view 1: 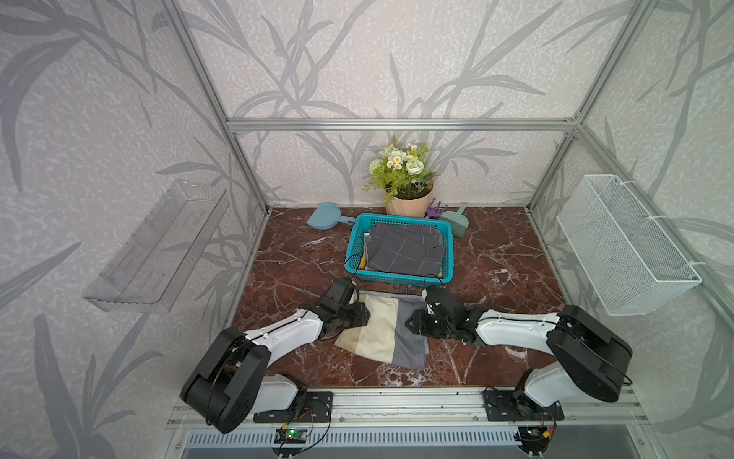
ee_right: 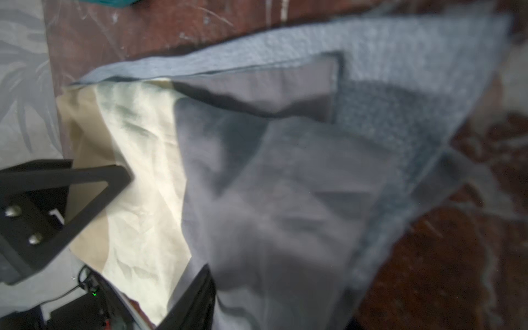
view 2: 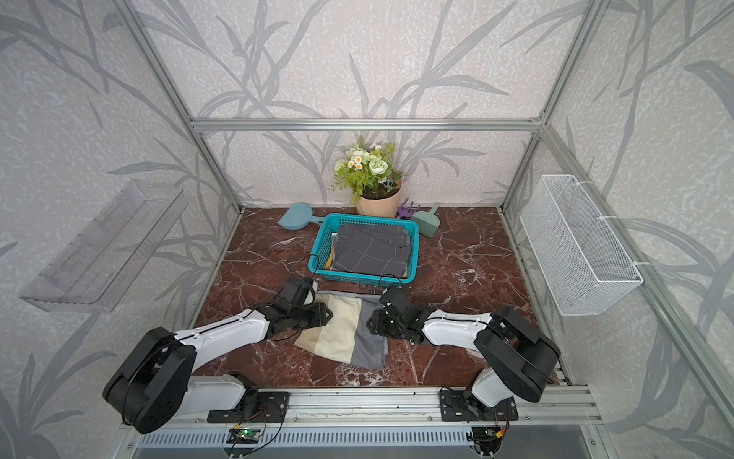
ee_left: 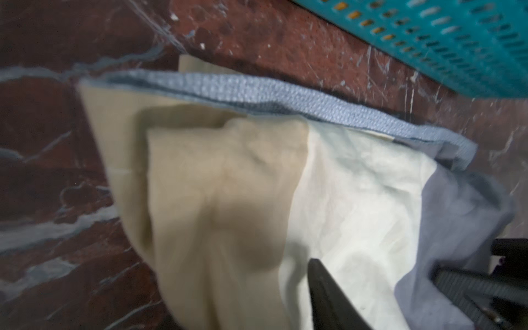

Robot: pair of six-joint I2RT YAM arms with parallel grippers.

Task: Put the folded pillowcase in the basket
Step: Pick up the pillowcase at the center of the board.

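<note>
Pillowcase lies on the table, just short of the basket. Left gripper is closing on its left edge and right gripper its right. I judge both arms equally near, with the basket straight beyond.

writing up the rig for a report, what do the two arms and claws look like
The left arm and right arm match: glossy white shells, bulky rounded black joint housings, black wrists with thin black cables looping off them. The left claw and right claw are black and angular. No markings are legible.
</note>
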